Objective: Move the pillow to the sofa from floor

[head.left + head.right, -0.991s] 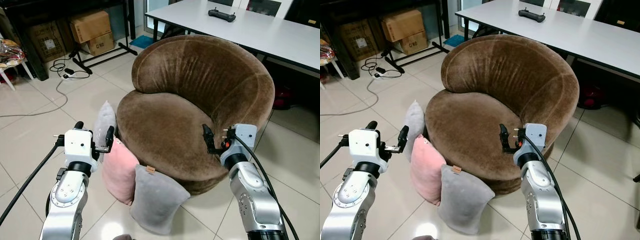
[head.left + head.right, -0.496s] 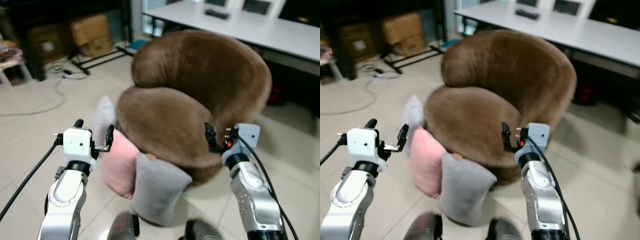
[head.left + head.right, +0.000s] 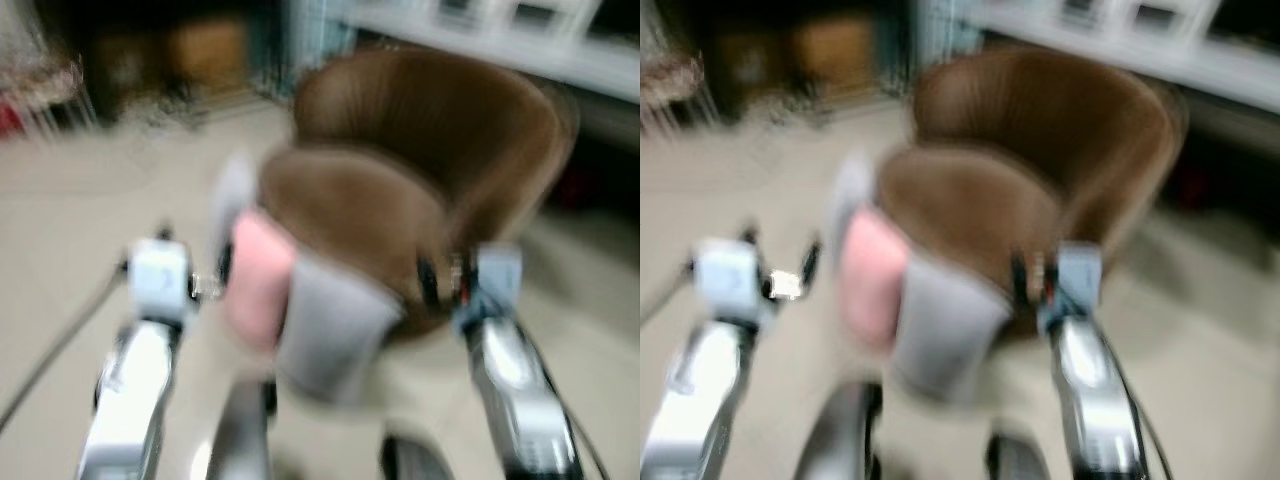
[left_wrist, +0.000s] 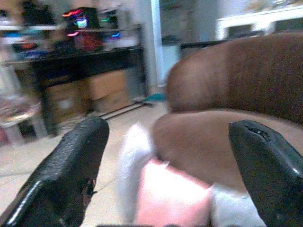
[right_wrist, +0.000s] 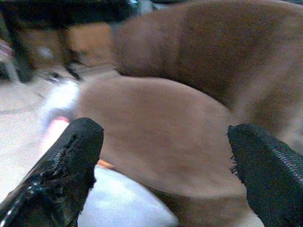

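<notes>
Pillows: three on the floor, leaning against the front of the brown sofa. Pink pillow sits in the middle, grey pillow just beside it on the side nearer the robot, white pillow behind the pink one, further along the sofa's curve. All three touch or nearly touch the sofa base; head views are heavily blurred so edges are soft.

Left gripper is held up in front of the robot, aimed at the pink and white pillows. Its fingers are spread wide, nothing between them, not touching any pillow.

Right gripper is up at about the same height, over the sofa's front edge, looking across the seat w/ the grey pillow below. Fingers also wide apart, holding nothing.

Sofa seat has nothing on it. Background: boxes under a dark bench, tile floor, all blurred.
</notes>
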`<state>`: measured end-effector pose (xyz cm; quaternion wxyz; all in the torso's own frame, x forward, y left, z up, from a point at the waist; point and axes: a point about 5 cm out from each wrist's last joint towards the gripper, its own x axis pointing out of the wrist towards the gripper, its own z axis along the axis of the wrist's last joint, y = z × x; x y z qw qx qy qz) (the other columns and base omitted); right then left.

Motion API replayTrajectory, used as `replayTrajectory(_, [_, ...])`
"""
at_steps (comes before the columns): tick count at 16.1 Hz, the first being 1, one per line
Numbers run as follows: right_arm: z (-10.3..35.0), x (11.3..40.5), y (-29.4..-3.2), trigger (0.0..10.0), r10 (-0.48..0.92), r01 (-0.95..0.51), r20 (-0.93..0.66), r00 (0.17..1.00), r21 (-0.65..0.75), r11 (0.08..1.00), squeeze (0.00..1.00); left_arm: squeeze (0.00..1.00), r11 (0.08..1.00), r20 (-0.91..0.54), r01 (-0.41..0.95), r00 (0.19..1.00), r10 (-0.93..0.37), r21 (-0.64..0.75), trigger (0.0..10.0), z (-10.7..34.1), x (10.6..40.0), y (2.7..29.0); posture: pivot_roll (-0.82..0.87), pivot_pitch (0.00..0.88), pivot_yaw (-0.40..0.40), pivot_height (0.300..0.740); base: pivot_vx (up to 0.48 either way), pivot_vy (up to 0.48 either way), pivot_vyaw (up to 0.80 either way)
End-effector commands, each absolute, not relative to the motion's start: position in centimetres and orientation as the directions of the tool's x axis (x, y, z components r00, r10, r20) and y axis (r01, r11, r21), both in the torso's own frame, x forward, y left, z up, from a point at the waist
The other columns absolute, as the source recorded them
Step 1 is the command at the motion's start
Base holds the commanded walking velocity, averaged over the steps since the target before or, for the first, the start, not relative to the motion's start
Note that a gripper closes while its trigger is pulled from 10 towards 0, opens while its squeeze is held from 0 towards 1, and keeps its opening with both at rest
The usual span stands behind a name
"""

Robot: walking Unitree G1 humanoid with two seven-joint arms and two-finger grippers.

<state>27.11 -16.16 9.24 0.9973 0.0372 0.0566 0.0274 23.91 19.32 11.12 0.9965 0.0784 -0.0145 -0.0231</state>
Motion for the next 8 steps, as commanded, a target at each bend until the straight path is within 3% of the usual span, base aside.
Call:
replayTrajectory(1, [9.31,27.03,-15.75,10.0,0.074,-0.064,-0.109,0.991,0.092,0.994,0.00,1.00,0.986,0.040,0.043,0.998,-0.050,0.158,10.0,11.55,24.41,19.36,0.06,0.000,-0.028,0.619,0.000,0.000,0.00])
replayTrajectory(3, [9.34,27.07,-15.72,10.0,0.074,-0.066,-0.104,0.992,0.079,0.995,0.00,1.00,0.987,0.042,0.044,0.998,-0.051,0.154,10.0,11.55,24.34,19.39,0.05,0.000,-0.030,0.619,0.000,0.000,0.00])
replayTrajectory(8, [9.43,27.15,-15.84,10.0,0.068,-0.060,-0.104,0.992,0.075,0.995,0.00,1.00,0.988,0.046,0.047,0.997,-0.054,0.145,10.0,11.55,24.25,19.32,0.05,0.000,-0.034,0.619,0.270,0.000,0.00])
